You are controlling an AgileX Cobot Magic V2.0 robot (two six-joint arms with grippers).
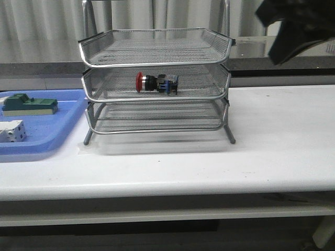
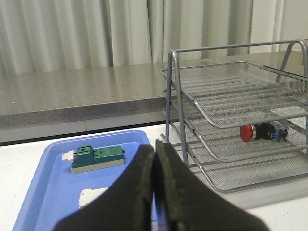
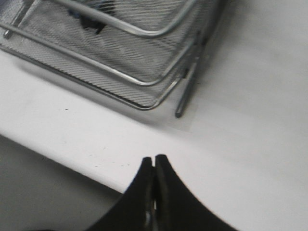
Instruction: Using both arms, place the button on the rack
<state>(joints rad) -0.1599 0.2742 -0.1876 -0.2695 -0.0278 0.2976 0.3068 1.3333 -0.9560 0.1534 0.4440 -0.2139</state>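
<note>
Your button (image 1: 156, 82) lies on its side in the middle tray of the rack (image 1: 155, 56), red cap to your left. Your left gripper (image 2: 155, 159) is pressed shut with nothing in it, up above the blue tray (image 2: 43, 192). Your right gripper (image 3: 154, 166) is pressed shut too, holding nothing, over the white table (image 1: 272, 136) near the rack's leg. A green block (image 1: 29, 104) and a white block (image 1: 11, 130) sit in the blue tray.
</note>
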